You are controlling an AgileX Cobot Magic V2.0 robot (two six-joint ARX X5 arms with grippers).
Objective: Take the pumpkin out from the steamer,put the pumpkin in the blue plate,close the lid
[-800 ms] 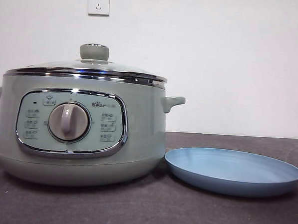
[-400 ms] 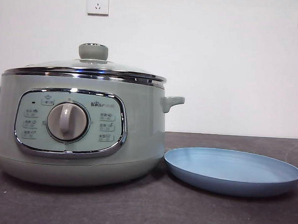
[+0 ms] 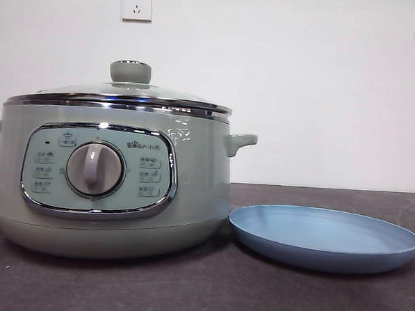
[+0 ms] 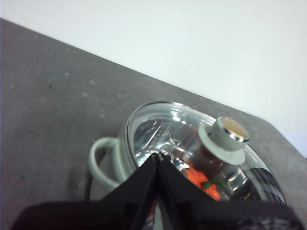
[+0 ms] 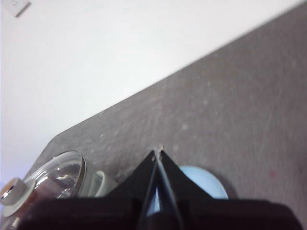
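While the front view is showing one steamer (image 3: 112, 178), it is filling the left half of the frame, with one lid (image 3: 120, 95) sitting closed on its chrome rim and one grey-green knob (image 3: 130, 72) standing on top. One grey dial (image 3: 95, 169) is sitting in the middle of the control panel. One blue plate (image 3: 324, 238) is lying at the lower right on the dark table (image 3: 207, 288), its rim just beside the steamer's base. Two wall sockets (image 3: 137, 5) are showing at the top, one near the upper left and one at the upper right corner. No arm and no pumpkin are showing in this view.

Moving to the left wrist view, the left gripper (image 4: 157, 158) is rising from the lower middle of the frame with its two black jaws pressed together at the tips and holding nothing. Beyond them, the lid is showing from above, and through its glass one pumpkin (image 4: 201, 182) is lying inside the steamer, orange-red with a green stem, at the lower right of the frame. One side handle (image 4: 98, 160) is sticking out at the left of the pot.

Turning to the right wrist view, the right gripper (image 5: 158, 155) is likewise pinched together and holding nothing. Part of the blue plate is peeking out just right of the jaws, and the steamer with its lid is sitting in the lower left corner. The pumpkin cannot be made out here.
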